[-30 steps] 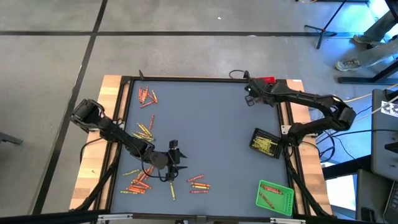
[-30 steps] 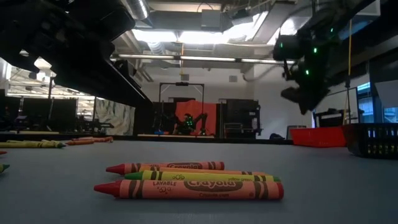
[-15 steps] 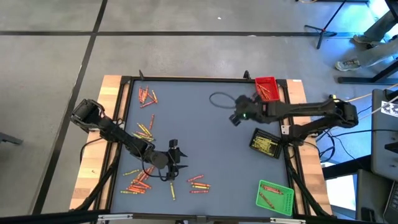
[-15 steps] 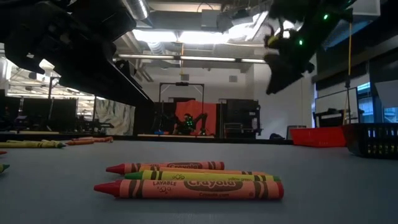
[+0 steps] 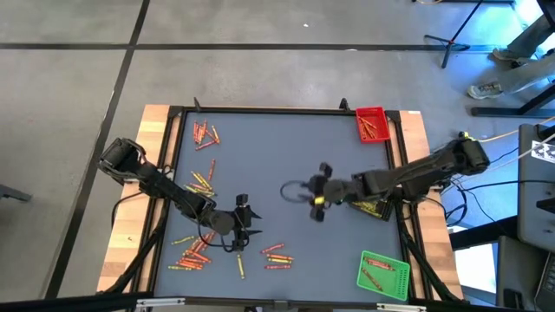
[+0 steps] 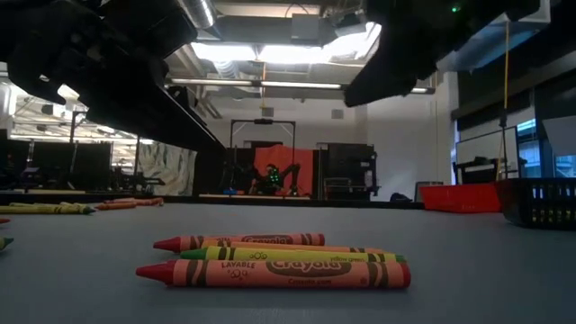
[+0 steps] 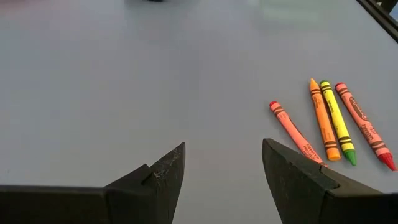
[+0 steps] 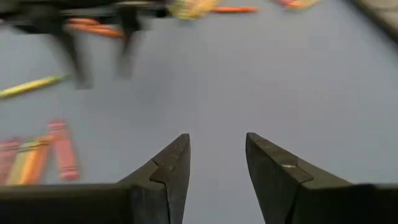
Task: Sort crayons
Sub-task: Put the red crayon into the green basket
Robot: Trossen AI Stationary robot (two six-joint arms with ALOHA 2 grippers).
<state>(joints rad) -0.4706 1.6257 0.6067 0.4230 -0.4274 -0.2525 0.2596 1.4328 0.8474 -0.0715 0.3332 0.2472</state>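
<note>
Red, orange, yellow crayons (image 5: 192, 251)

A grey concrete floor (image 5: 260, 52) crossed by dark seams is seen — bright ceiling lights (image 6: 270, 52) are lit overhead.

Red, orange and yellow crayons (image 5: 196, 251) lie scattered flat in clusters.

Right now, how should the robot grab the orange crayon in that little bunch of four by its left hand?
Probably from straight above, pinching the orange crayon across its thin middle. It lies flat, pressed against the yellow crayon, so one finger has little room there. The open left gripper may nudge it free first.
</note>
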